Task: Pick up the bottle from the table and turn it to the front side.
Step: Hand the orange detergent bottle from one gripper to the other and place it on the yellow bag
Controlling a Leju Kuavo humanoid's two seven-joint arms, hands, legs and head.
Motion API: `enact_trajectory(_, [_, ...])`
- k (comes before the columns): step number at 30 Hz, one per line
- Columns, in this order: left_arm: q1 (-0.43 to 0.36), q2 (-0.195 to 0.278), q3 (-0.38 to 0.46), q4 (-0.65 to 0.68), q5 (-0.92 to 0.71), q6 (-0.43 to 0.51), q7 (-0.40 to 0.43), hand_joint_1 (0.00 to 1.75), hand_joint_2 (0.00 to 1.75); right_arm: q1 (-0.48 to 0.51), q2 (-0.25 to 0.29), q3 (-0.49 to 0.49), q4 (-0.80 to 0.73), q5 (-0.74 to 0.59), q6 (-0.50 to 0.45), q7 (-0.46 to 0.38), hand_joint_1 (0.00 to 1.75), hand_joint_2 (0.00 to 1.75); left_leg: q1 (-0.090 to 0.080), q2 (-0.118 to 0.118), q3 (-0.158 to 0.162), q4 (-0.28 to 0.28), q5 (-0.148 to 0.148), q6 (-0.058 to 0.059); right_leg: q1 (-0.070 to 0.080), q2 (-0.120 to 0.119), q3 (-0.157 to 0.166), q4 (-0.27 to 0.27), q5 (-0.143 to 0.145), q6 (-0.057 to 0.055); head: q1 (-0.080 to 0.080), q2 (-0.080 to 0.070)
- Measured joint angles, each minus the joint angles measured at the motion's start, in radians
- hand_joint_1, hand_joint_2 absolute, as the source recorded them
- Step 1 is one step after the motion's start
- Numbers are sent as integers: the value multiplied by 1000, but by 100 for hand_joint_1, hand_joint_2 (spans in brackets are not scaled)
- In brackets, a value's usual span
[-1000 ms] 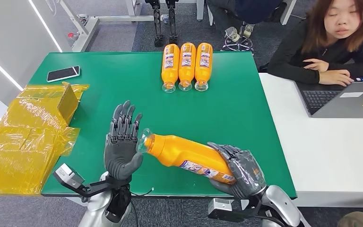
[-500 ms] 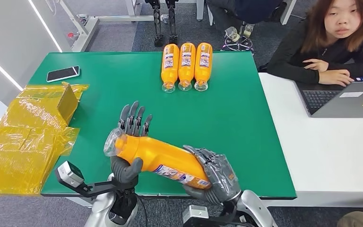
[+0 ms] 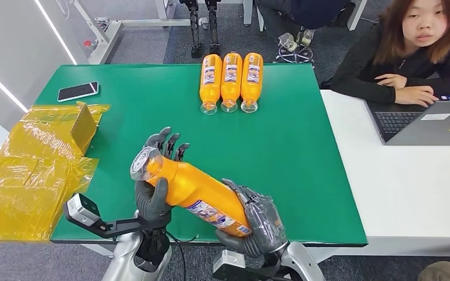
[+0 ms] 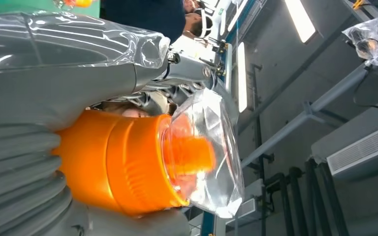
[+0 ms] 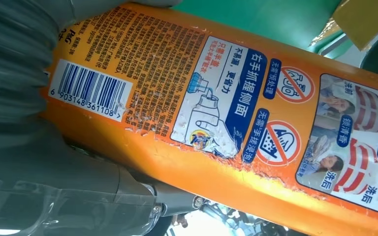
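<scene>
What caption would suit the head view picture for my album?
Both robot hands, left hand and right hand, hold an orange bottle above the green table.

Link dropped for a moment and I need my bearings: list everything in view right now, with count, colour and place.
held bottle: one, orange with a clear cap, lifted over the table's near edge, between both hands
bottles: three, orange, lying side by side at the table's far edge
table: one, green top
phone: one, dark, far left corner of the green table
packaging: pile, yellow, left edge of the green table
white table: one, to the right of the green one
laptop: one, grey, on the white table
person: one, dark top, seated at the laptop
left hand: grey, grips the held bottle's cap end
right hand: grey, grips its base end
</scene>
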Motion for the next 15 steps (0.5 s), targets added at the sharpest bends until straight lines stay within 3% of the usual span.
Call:
enact_trajectory(8, [0, 0, -3, 0, 3, 9, -1, 174, 175, 18, 21, -12, -10, 27, 18, 6, 175, 175, 0, 0, 0, 0, 0, 0, 0, 0, 0, 0, 0, 0, 0, 0])
enact_trajectory(10, [0, 0, -7, 0, 3, 14, -2, 173, 175, 23, 23, -14, -13, 32, 20, 6, 162, 175, 0, 0, 0, 0, 0, 0, 0, 0, 0, 0, 0, 0, 0, 0])
enact_trajectory(12, [-1, 0, -10, 0, 4, 18, -3, 171, 175, 27, 25, -18, -17, 37, 23, 7, 75, 175, 0, 0, 0, 0, 0, 0, 0, 0, 0, 0, 0, 0, 0, 0])
enact_trajectory(14, [0, 0, -13, 0, 3, 21, -3, 171, 175, 31, 28, -20, -21, 44, 31, 6, 0, 175, 0, 0, 0, 0, 0, 0, 0, 0, 0, 0, 0, 0, 0, 0])
enact_trajectory(15, [0, 0, -14, 0, 3, 22, -2, 170, 175, 33, 29, -20, -24, 47, 36, 5, 0, 175, 0, 0, 0, 0, 0, 0, 0, 0, 0, 0, 0, 0, 0, 0])
